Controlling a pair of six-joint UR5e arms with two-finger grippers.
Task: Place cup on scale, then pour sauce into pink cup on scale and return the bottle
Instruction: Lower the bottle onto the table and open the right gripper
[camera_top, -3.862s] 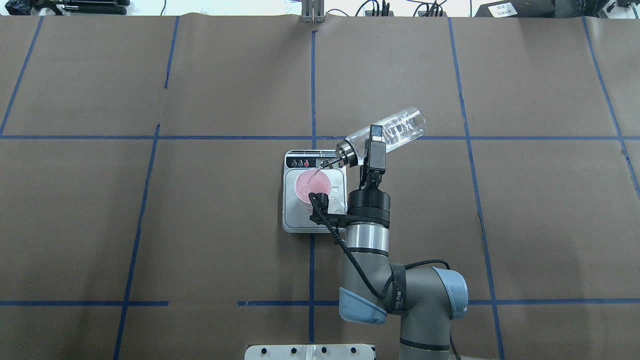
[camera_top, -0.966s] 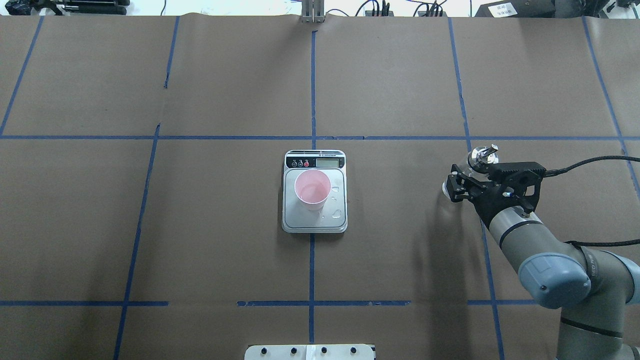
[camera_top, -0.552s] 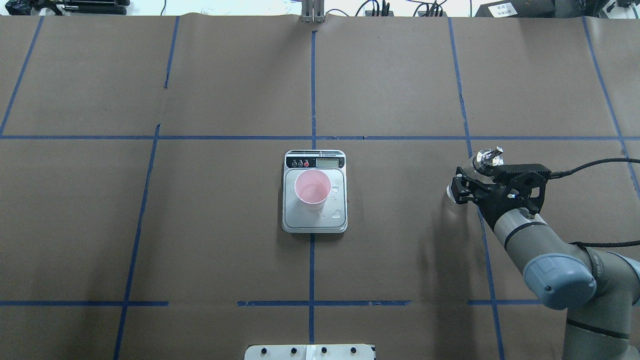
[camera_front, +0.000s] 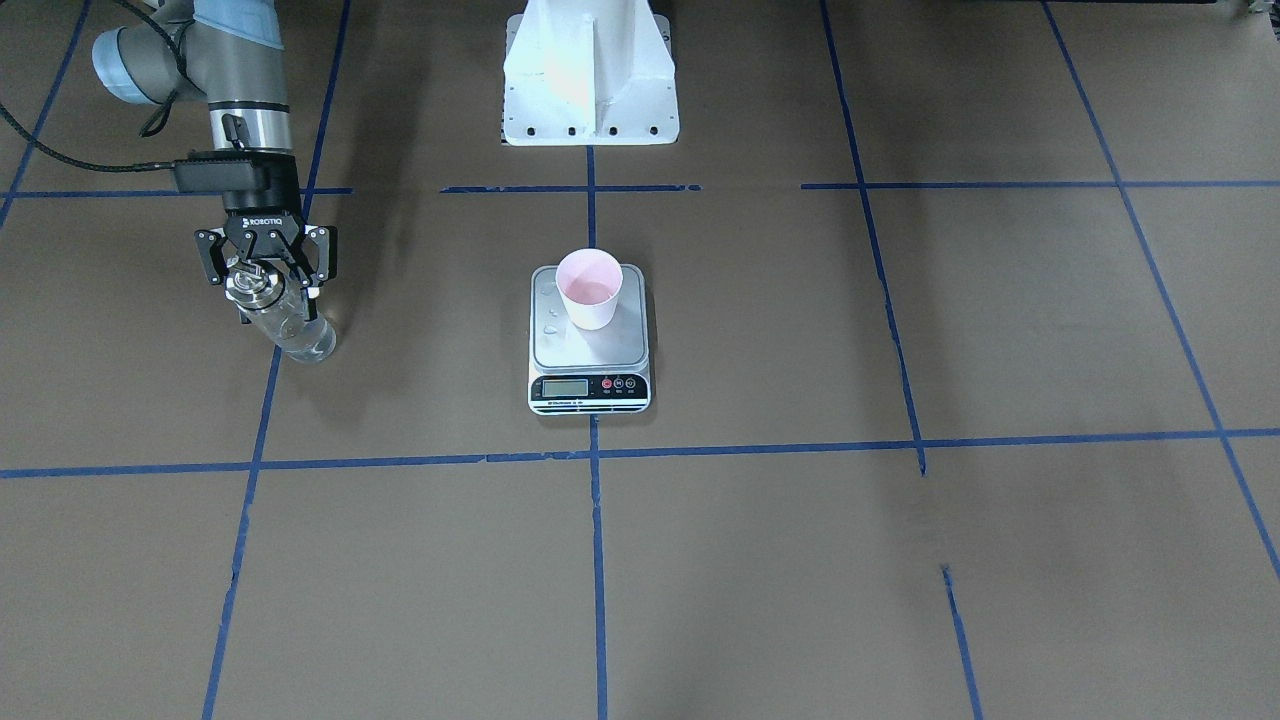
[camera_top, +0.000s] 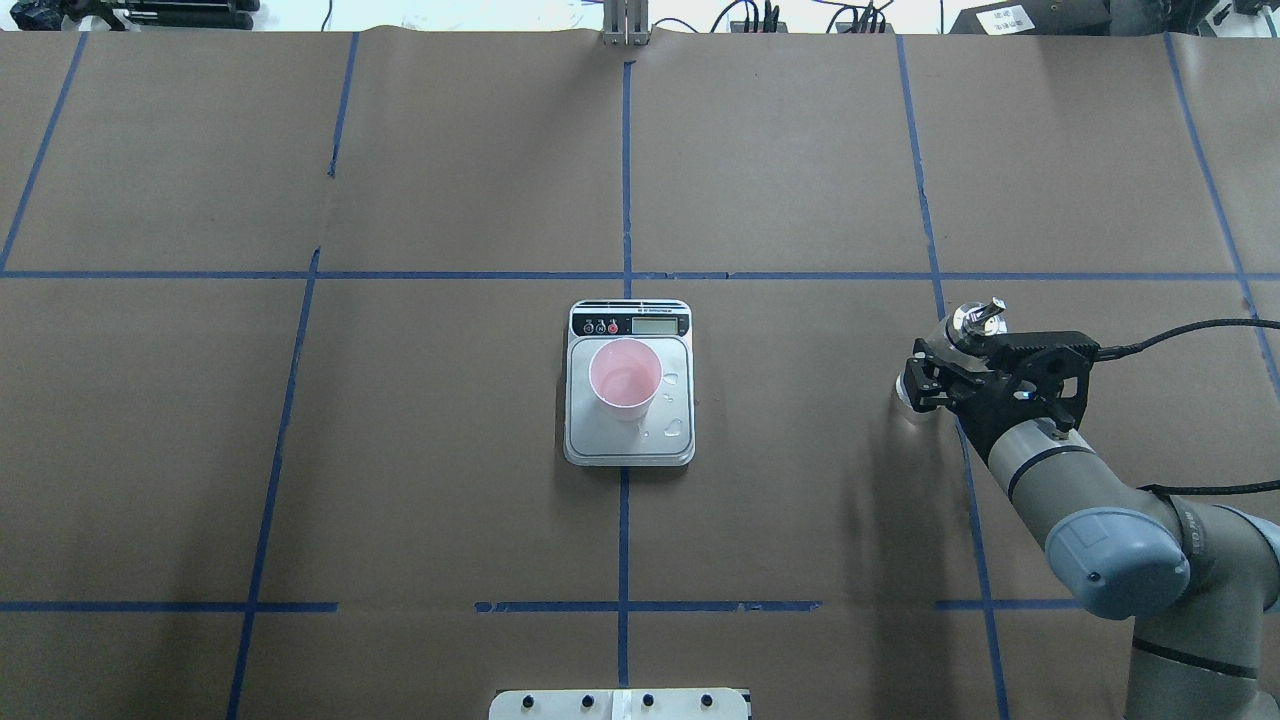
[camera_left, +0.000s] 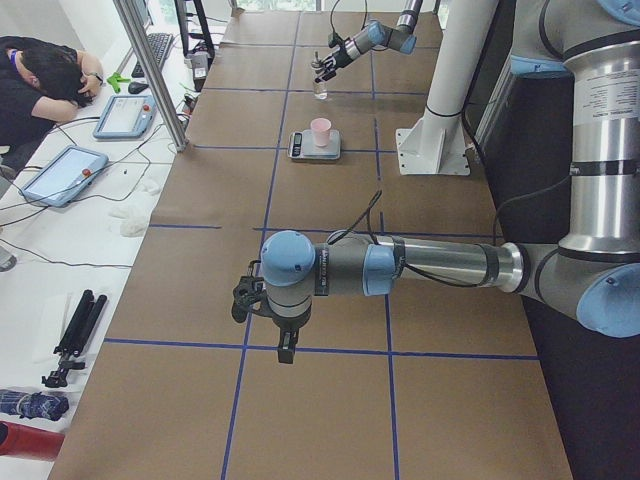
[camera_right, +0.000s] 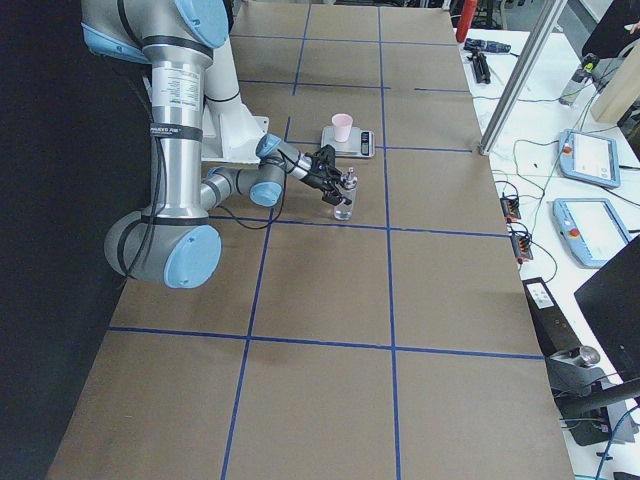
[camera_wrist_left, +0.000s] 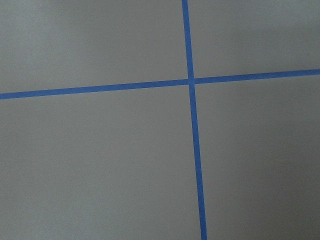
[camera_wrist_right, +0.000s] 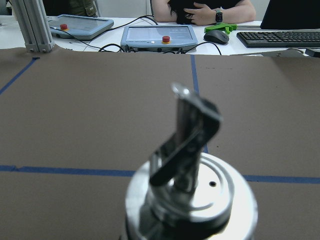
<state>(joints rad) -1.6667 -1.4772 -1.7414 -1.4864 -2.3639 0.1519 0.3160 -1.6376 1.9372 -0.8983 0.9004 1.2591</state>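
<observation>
The pink cup (camera_top: 625, 378) stands on the scale (camera_top: 630, 440) at the table's middle, with clear liquid in it; it also shows in the front view (camera_front: 590, 288) on the scale (camera_front: 590, 350). The glass bottle (camera_top: 975, 320) stands upright on the table to the right, on a blue tape line. My right gripper (camera_front: 265, 275) is around the bottle's (camera_front: 290, 325) neck with its fingers closed on the glass. The right wrist view shows the metal spout (camera_wrist_right: 190, 150) close up. My left gripper (camera_left: 285, 350) hangs over the table's far left end; it is empty, but I cannot tell whether it is open or closed.
Drops of liquid (camera_top: 675, 428) lie on the scale's platform. The white robot mount (camera_front: 590, 70) stands behind the scale. Blue tape lines cross the brown table cover. Operators, tablets and a keyboard (camera_wrist_right: 280, 37) sit beyond the table's far edge.
Since the pour, my right arm has carried the bottle from over the cup to the right and turned it upright. In the last second gripper and bottle shifted slightly right and lower.
</observation>
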